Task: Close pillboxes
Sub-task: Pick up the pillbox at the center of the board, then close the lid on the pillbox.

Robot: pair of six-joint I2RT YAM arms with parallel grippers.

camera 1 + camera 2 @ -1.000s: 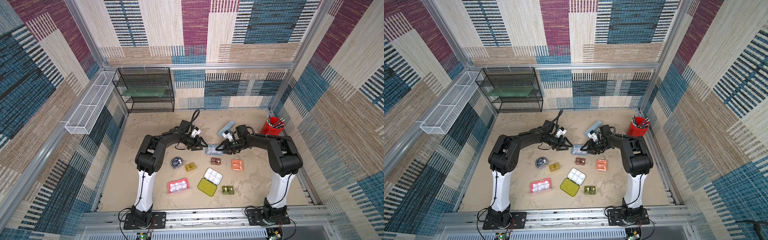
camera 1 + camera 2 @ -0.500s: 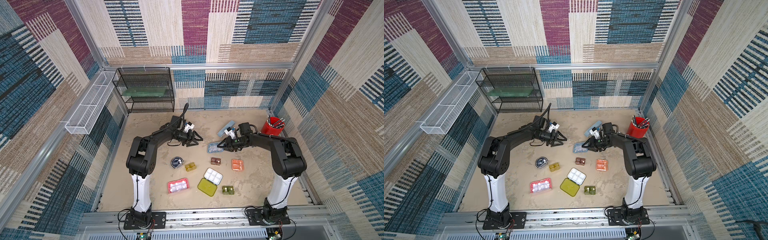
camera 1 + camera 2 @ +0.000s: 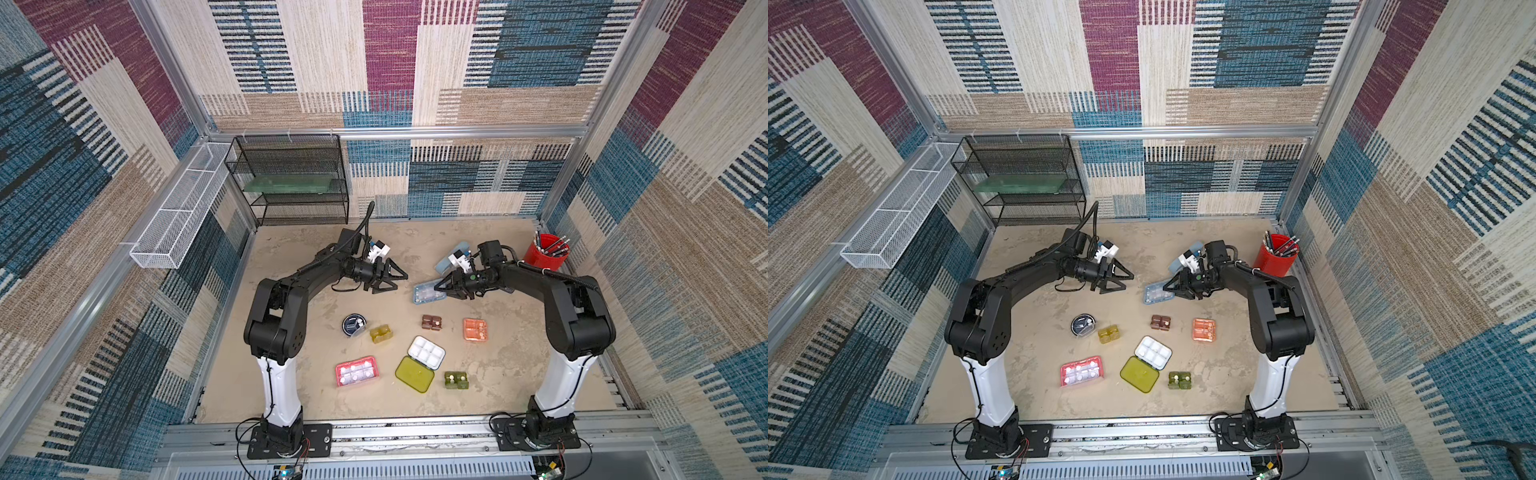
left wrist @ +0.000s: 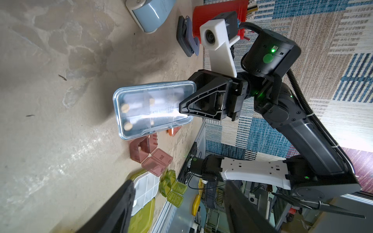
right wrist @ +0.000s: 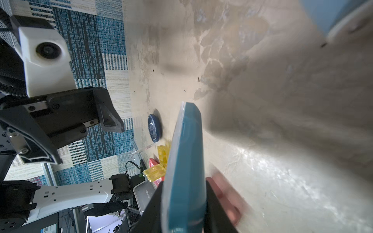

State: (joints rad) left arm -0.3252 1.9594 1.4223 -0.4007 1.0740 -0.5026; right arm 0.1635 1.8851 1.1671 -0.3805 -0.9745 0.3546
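Top views, left to right.

- White wire basket (image 3: 174,224) on the left wall. Black mesh shelf (image 3: 291,183) at the table's upper left, with a green board on one tier.
- Pink pillbox (image 3: 357,371) at lower centre-left, white pills showing. I can't tell the lid state.
- Round black pillbox (image 3: 354,325) above it. Amber pillbox (image 3: 381,333) just beside that, with a lid flipped open in the right wrist view.
- Left gripper (image 3: 400,282) higher up: fingers spread wide, nothing between them, apart from every box.
- Yellow-green pillbox (image 3: 414,374): lid swung flat open, its white tray (image 3: 426,352) exposed.
- Light blue pillbox (image 3: 426,293) at centre frame. Right gripper (image 3: 439,289) is clamped on its right end. In the left wrist view the lid looks down and I see round tan pills inside. There is a line of print on the lid that I can't read. In the right wrist view the box sits edge-on between the fingers.
- Brown pillbox (image 3: 432,322) just below it, lids open. The lids carry embossed marks, not legible.
- Dark green pillbox (image 3: 456,379) at the lower right of the group, lids open.
- Orange pillbox (image 3: 475,330) right of the brown one. Lid state unclear.
- Pale-blue case (image 3: 445,262) above the right gripper. Its faint lettering is cut off at the left wrist view's edge, unreadable. Dark grey-blue block (image 4: 187,38) sits near it.
- Red cup (image 3: 544,253) of pens at far right.
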